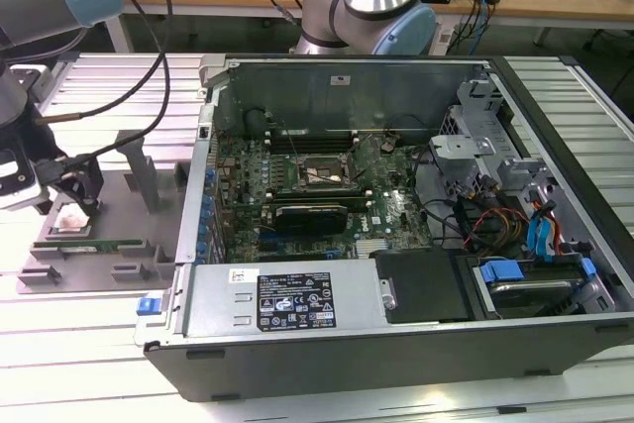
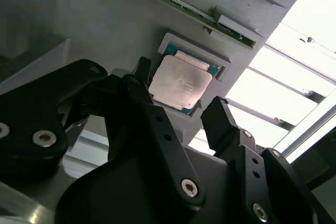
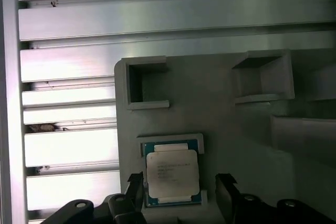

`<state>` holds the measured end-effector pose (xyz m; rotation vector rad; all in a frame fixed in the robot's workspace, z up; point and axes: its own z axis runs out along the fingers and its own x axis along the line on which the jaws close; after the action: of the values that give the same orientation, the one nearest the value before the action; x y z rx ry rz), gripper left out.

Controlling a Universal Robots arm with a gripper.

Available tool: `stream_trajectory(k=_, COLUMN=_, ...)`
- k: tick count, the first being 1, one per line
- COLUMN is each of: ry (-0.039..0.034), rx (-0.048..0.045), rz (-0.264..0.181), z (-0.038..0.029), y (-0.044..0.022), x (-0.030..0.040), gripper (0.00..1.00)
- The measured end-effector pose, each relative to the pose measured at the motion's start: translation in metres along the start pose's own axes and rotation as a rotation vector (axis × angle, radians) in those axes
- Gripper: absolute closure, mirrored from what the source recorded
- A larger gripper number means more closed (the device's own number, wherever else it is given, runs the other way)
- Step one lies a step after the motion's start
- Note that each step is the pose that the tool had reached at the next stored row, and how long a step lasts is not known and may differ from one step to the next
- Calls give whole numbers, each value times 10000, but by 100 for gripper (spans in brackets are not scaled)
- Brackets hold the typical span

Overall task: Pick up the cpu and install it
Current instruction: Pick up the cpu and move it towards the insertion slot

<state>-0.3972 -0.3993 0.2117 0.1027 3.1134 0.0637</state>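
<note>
The cpu [image 3: 172,174] is a small square chip with a silvery top and a thin green edge. It lies flat in a shallow grey pocket of the fixture plate [image 3: 220,114]. In the second wrist view the cpu [image 2: 180,84] sits between my two black fingers [image 2: 218,119]. My gripper [image 3: 180,188] is open and straddles the chip, with a gap still showing on one side. In the exterior view the gripper [image 1: 69,203] hangs low over the cpu [image 1: 71,220] at the exterior view's left. The black cpu socket [image 1: 317,173] sits on the motherboard inside the open computer case.
A long green memory stick [image 1: 94,242] lies in the fixture plate [image 1: 129,245] beside the cpu pocket. Upright grey posts [image 1: 139,170] stand on the plate. The open case wall [image 1: 193,205] rises just to the exterior view's right of the plate. A second arm's base [image 1: 367,7] stands behind the case.
</note>
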Motion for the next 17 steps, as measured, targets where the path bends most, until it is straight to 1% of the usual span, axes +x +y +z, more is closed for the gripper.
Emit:
stream_trajectory(k=1, ry=-41, rx=-3, rz=-39, z=12, y=-1, x=9, gripper=34)
stream_trajectory(k=2, ry=-60, rx=-8, rz=-65, z=35, y=-2, x=18, gripper=34)
stream_trajectory(k=4, ry=-58, rx=-6, rz=-77, z=72, y=-6, x=24, gripper=34)
stream_trajectory(k=5, ry=-58, rx=-6, rz=-79, z=111, y=-6, x=26, gripper=34)
stream_trajectory(k=6, ry=-58, rx=-5, rz=-82, z=134, y=-6, x=27, gripper=34)
stream_trajectory(k=11, ry=-56, rx=-6, rz=-120, z=171, y=22, x=29, gripper=34)
stream_trajectory(k=13, ry=-44, rx=-11, rz=-395, z=181, y=23, x=30, gripper=34)
stream_trajectory(k=14, ry=-31, rx=-19, rz=-689, z=185, y=23, x=31, gripper=34)
stream_trajectory(k=15, ry=-25, rx=-24, rz=-858, z=187, y=23, x=30, gripper=34)
stream_trajectory(k=16, ry=-20, rx=-27, rz=-952, z=188, y=22, x=30, gripper=34)
stream_trajectory(k=17, ry=-21, rx=-27, rz=-954, z=189, y=23, x=30, gripper=34)
